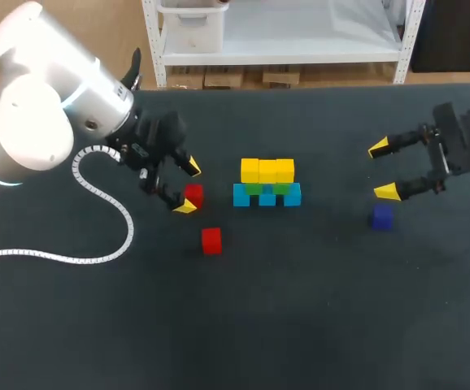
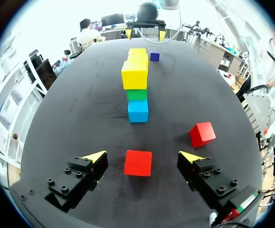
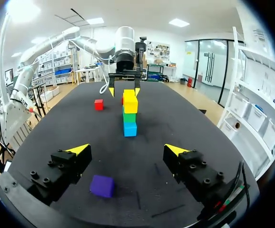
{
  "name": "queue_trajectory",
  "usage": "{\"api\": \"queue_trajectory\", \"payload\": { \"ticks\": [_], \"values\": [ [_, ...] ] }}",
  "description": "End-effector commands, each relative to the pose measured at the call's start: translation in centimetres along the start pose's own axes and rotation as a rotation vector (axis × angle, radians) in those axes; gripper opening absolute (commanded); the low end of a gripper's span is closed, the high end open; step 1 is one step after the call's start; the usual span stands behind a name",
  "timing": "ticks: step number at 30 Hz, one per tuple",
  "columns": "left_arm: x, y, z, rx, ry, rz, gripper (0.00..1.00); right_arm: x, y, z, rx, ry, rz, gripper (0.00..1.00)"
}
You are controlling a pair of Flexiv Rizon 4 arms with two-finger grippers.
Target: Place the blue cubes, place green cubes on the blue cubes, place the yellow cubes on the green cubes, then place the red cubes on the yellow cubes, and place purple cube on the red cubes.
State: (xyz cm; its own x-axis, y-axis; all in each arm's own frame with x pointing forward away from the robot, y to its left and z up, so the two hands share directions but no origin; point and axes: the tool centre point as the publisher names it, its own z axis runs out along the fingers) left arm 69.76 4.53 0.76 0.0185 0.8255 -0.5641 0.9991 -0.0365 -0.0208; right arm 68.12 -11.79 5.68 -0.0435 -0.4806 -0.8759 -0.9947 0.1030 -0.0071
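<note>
A stack stands mid-table: three blue cubes (image 1: pixel 267 197), green cubes (image 1: pixel 267 188) on them, and yellow cubes (image 1: pixel 267 171) on top. My left gripper (image 1: pixel 189 188) is open around a red cube (image 1: pixel 193 195). In the left wrist view this red cube (image 2: pixel 138 163) lies between the fingers with a gap on each side. A second red cube (image 1: pixel 211 240) lies nearer the front. My right gripper (image 1: pixel 384 170) is open above the table. The purple cube (image 1: pixel 382 217) sits just below and in front of it, loose under the fingers (image 3: pixel 102 185).
A white ribbed cable (image 1: pixel 97 244) trails from my left arm across the table's left side. The dark table (image 1: pixel 300 309) is bare in front of the stack and between the stack and the purple cube.
</note>
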Motion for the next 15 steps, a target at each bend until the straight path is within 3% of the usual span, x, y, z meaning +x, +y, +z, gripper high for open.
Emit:
{"api": "queue_trajectory", "payload": {
  "ticks": [1, 4, 6, 9, 12, 15],
  "values": [
    [0.39, -0.18, 0.24, -0.003, -0.006, 0.001, 0.88, 0.03, -0.03, 0.02, 0.000, -0.001, 0.000, 1.00],
    [0.56, -0.29, 0.28, -0.001, -0.006, -0.001, 0.73, 0.03, -0.03, 0.02, 0.000, -0.001, 0.000, 1.00],
    [0.68, -0.32, 0.29, -0.001, -0.006, -0.002, 0.45, 0.03, -0.03, 0.02, 0.000, -0.001, 0.000, 1.00],
    [0.81, -0.31, 0.23, -0.001, -0.003, -0.007, 0.33, 0.03, -0.03, 0.02, 0.000, -0.001, 0.000, 1.00],
    [0.83, -0.31, 0.21, -0.004, 0.001, -0.005, 0.00, 0.03, -0.03, 0.02, 0.000, -0.001, 0.000, 1.00],
    [0.83, -0.33, 0.20, -0.009, -0.001, -0.007, 0.00, 0.03, -0.03, 0.02, 0.000, -0.001, 0.000, 1.00]
  ]
}}
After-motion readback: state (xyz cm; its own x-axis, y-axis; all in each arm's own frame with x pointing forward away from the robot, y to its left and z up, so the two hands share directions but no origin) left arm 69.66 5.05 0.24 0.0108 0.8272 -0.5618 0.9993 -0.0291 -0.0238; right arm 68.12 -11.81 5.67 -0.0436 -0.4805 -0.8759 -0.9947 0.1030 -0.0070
